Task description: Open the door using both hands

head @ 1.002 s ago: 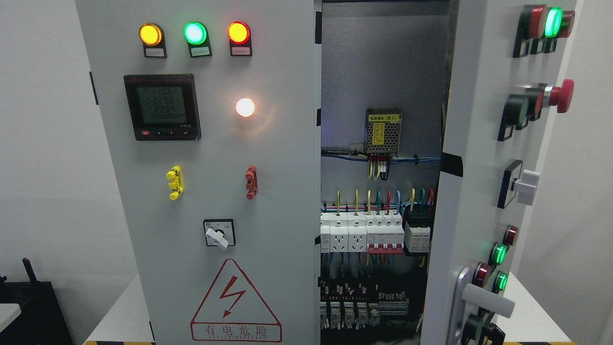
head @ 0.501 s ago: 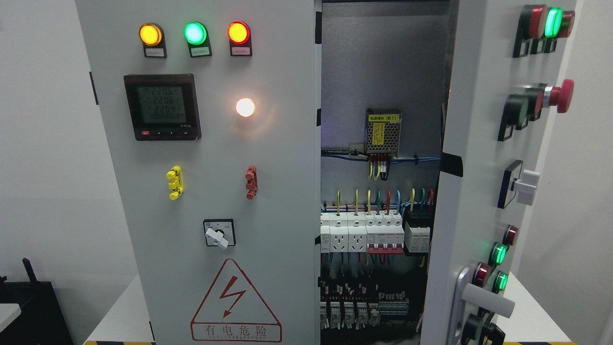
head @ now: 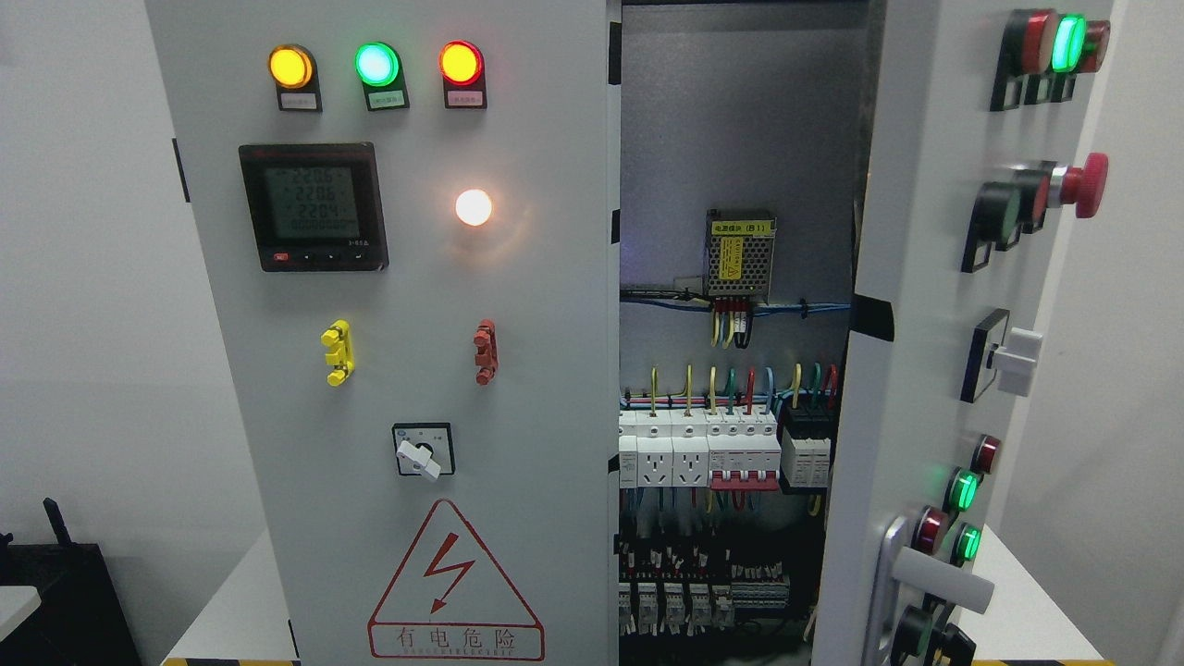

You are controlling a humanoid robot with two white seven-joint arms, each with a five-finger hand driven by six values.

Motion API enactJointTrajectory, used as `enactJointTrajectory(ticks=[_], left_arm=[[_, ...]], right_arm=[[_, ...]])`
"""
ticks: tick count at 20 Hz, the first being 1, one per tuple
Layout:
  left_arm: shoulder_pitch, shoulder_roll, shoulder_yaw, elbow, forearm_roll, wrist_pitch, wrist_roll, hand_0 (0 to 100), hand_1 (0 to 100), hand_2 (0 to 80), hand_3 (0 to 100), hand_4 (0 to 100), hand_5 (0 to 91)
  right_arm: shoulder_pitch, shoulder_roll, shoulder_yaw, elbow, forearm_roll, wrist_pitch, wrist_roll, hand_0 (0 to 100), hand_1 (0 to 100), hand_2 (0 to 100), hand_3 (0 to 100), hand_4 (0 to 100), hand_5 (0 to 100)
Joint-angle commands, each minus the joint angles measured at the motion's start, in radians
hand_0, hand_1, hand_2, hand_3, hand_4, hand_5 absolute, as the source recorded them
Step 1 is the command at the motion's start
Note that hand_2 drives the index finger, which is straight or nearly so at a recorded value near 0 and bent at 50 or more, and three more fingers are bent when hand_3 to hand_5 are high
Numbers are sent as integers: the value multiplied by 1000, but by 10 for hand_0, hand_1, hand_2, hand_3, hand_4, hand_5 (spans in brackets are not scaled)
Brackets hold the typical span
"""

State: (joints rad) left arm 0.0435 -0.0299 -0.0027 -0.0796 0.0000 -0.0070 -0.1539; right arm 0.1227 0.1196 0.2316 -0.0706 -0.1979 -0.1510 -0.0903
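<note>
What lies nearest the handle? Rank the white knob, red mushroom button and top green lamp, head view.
No hand shows; ranked from the handle.
1. White knob, above it on the open door.
2. Red mushroom button, higher up.
3. Top green lamp, at the door's top.

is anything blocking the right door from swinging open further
Nothing visible does. The right door already stands ajar, its handle is unobstructed, and only bare wall shows beyond it. Neither robot hand is in view.
</note>
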Motion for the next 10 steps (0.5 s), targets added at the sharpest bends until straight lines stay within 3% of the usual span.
enactJointTrajectory(ticks=[1, 3, 10], left_arm=[[7, 4, -90, -122, 11, 5, 4, 0, 0, 0, 0, 29, 0], [88, 14, -157, -289, 11, 7, 4, 0, 0, 0, 0, 29, 0], [422, 208, -149, -993, 8, -13, -10, 0, 0, 0, 0, 30, 0]], right_arm=[[0, 0, 0, 0, 0, -1, 0, 0, 0, 0, 0, 0, 0], [0, 0, 0, 0, 0, -1, 0, 0, 0, 0, 0, 0, 0], [0, 0, 0, 0, 0, -1, 0, 0, 0, 0, 0, 0, 0]])
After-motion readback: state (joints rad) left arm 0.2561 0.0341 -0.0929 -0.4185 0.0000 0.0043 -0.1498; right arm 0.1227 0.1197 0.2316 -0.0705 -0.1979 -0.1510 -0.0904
